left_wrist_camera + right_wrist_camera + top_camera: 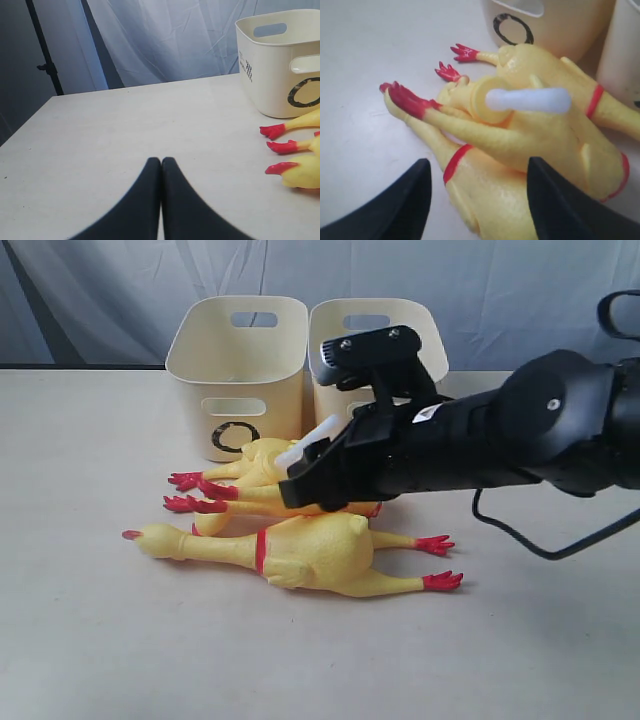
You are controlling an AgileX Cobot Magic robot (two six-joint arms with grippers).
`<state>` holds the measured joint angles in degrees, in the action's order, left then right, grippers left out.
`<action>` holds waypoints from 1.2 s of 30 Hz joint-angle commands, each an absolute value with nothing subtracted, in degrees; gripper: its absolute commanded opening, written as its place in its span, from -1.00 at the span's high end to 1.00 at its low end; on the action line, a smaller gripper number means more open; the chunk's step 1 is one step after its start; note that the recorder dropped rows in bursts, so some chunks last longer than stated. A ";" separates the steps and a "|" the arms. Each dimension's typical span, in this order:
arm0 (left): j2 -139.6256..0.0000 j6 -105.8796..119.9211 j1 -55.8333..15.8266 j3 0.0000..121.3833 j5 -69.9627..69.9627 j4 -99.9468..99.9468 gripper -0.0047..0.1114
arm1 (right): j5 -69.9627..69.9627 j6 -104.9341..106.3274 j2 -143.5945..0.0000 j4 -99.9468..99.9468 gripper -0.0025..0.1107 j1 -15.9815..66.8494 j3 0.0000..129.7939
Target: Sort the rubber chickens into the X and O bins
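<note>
Two bins stand side by side at the back of the table (90,640): the O bin (237,350) on the left and the other bin (425,335) just beside it on the right, its mark hidden behind the right arm (520,435). All three chickens lie on the table, outside the bins and just in front of the O bin. In the exterior view the large chicken (300,552) is nearest the camera, head to the left and red feet to the right. The back chicken (258,460) and the middle chicken (250,500) lie the other way, red feet to the left, packed between the large chicken and the bins. The right arm reaches across from the right. The right gripper (479,170) is over the pile with its jaws part open and empty — the large chicken's body and a leg of the middle chicken show between its fingers (415,200). A white bar (527,100) crosses in front of the two small chickens in the right wrist view; what it belongs to cannot be told. The left gripper (161,172) sits over bare table, apart from the chickens' red feet — its fingertips are pressed together with nothing between them.
</note>
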<state>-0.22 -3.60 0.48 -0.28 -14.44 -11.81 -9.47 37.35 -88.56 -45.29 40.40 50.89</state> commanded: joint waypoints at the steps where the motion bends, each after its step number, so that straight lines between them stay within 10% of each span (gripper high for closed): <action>1: 0.00 -3.86 0.42 0.00 -13.31 -11.85 0.92 | -1.70 37.89 -91.79 -46.37 -0.01 42.11 51.96; 36: 0.00 -3.86 0.42 0.00 -13.31 -11.85 0.92 | 7.75 33.52 -101.57 -51.12 0.27 42.41 57.45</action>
